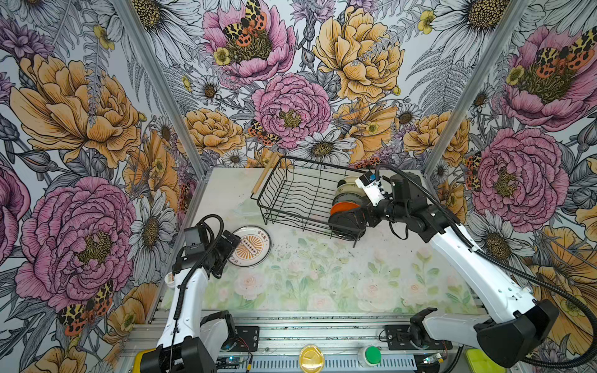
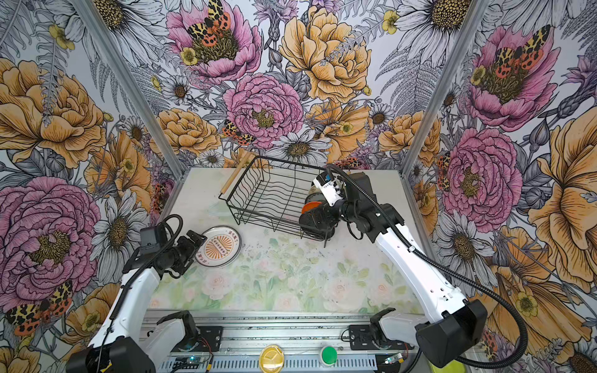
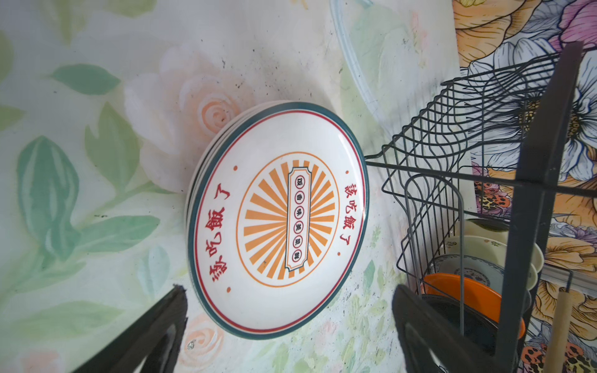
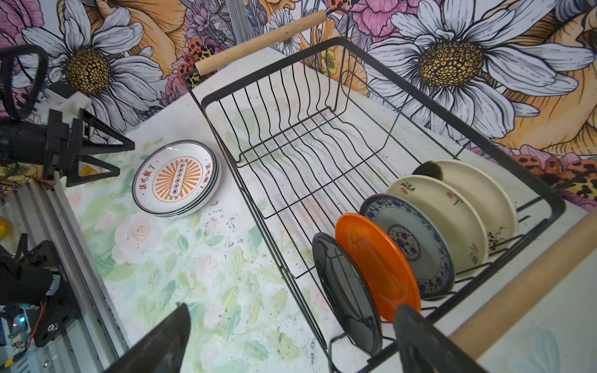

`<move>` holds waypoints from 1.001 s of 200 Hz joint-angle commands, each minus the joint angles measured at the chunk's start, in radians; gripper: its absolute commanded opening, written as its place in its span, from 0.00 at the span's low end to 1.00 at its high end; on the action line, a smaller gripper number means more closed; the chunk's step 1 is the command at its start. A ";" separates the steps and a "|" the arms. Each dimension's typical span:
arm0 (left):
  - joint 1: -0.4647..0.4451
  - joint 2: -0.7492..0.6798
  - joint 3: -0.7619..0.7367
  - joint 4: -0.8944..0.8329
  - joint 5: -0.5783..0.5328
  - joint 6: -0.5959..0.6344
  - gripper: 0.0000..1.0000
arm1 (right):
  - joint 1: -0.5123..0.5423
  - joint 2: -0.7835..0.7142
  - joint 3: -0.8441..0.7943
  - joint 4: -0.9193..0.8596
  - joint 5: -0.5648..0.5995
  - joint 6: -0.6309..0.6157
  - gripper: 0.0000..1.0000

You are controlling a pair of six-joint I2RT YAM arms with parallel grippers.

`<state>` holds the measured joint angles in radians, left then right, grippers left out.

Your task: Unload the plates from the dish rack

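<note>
Black wire, top views: the dish rack (image 1: 300, 193) sits at the back of the bench (image 1: 323, 281). Its left stretch is bare, and its plates crowd the right end under the right gripper (image 1: 343, 222).
Stack, top views: the unloaded plates lie flat in one stack (image 1: 251, 246) on the bench, in front of the rack's left end and apart from it. The left gripper (image 1: 230, 254) is just beside the stack's left edge.
Left gripper, left wrist view: the jaws are spread wide with nothing between them. The top plate (image 3: 277, 219), white with an orange sunburst and a dark rim, lies just past the tips.
Risk at the stack: the lower rims peek out on one side, so the pile looks slightly staggered. A sideways pull-back could clip the rim with a finger (image 3: 151, 336) and shove the pile. A further plate set down off-centre could slide off.
Right gripper, right wrist view: the jaws are spread wide, holding nothing, and straddle the rack's near corner.
Rack load: five plates stand on edge in the slots. The black plate (image 4: 345, 297) is nearest, then the orange plate (image 4: 378, 268), the blue-patterned plate (image 4: 410, 248), a cream plate with red marks (image 4: 452, 219) and a cream plate with a black patch (image 4: 484, 193).
Risk in the rack: black and orange stand close together, so a finger has little room between them. It could grab both, or tip the orange plate onto the blue one.
Risk from the wire: the rack's corner wire lies between the jaws. Pinching it along with the plate would probably drag or lift the light rack.
Risk from the handle: the wooden handle (image 4: 523, 284) is just beside the gripper and could be bumped on the way up.
Risk of slip: the glossy rim may slide out of a shallow grip.
</note>
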<state>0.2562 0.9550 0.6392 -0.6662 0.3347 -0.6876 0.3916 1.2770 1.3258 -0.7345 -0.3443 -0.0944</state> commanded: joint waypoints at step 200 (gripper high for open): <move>-0.481 -0.061 -0.003 0.064 -0.115 -0.070 0.99 | 0.050 0.382 0.250 -0.246 0.254 -0.140 0.67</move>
<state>-0.2157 0.9028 0.6548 -0.6441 0.2241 -0.7597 0.4358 1.6276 1.5276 -0.9859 -0.1238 -0.2298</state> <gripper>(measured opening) 0.987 0.681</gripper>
